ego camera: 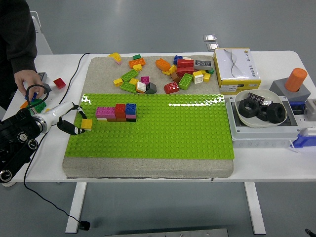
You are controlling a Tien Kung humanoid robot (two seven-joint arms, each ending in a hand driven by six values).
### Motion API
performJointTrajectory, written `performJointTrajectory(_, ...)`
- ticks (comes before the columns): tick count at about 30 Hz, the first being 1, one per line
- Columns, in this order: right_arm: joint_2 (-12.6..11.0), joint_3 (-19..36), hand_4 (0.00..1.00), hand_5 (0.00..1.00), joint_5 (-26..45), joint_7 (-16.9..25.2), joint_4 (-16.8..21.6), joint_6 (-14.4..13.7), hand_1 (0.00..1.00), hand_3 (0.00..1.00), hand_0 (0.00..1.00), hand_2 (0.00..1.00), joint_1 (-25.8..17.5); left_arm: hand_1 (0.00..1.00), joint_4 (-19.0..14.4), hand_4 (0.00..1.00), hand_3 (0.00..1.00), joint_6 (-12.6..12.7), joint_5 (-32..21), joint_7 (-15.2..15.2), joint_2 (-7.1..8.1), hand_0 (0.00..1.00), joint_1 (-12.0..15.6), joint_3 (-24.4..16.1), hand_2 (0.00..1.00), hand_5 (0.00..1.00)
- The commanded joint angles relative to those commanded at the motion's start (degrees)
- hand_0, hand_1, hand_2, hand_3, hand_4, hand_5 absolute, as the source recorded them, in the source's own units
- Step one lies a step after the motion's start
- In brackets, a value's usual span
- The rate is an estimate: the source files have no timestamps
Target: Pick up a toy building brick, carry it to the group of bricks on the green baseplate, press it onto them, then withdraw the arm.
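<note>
My left hand (pixel 74 124) reaches in from the left edge, its fingers (pixel 69 130) shut on a small yellow brick (pixel 87 124). The brick sits low over the left end of the green baseplate (pixel 173 128). A short way to its right stands the group of bricks (pixel 117 112), pink, red, blue and dark, pressed onto the plate. A gap of about one stud separates the held brick from the group. My right arm is out of view.
Several loose bricks (pixel 168 69) lie on the grey slab behind the plate. A person's hand (pixel 27 79) rests at the far left near a red brick (pixel 59 83). On the right stand a yellow box (pixel 237 69), a bowl of black rings (pixel 261 111) and an orange cylinder (pixel 296 79).
</note>
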Motion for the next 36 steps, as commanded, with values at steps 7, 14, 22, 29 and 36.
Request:
performJointTrajectory(7,-0.01,-0.27,0.845,0.963,0.0,-0.02,0.0,-0.04,0.613,0.783,0.519,0.607,-0.05,0.946,0.03,0.811,0.492,-0.15,-1.7,-0.54,0.06,0.954,0.54,-1.34,0.917,0.002)
performJointTrajectory(14,0.0,-0.55,0.846,0.962,0.0,-0.03,0.0,-0.08,0.613,0.784,0.519,0.61,-0.13,0.946,0.33,0.818,0.491,-0.4,-4.24,-1.25,0.22,0.953,1.36,-3.24,0.912,0.002)
performJointTrajectory(22,0.02,-0.68,0.846,0.963,0.0,-0.04,0.0,-0.09,0.613,0.785,0.519,0.61,-0.14,0.942,0.28,0.819,0.491,-0.45,-4.67,-1.4,0.26,0.951,1.67,-4.12,0.912,0.002)
performJointTrajectory(29,-0.01,-0.88,0.846,0.963,0.0,-0.05,0.0,-0.1,0.613,0.786,0.519,0.613,-0.22,0.942,-0.7,0.813,0.493,-0.51,-4.7,-1.5,0.61,0.949,1.74,-5.18,0.91,0.002)
performJointTrajectory(36,0.0,-1.14,0.846,0.963,0.0,-0.08,0.0,-0.12,0.614,0.786,0.519,0.612,-0.29,0.939,-0.81,0.814,0.489,-0.55,-4.74,-1.51,0.65,0.945,1.86,-5.33,0.908,0.002)
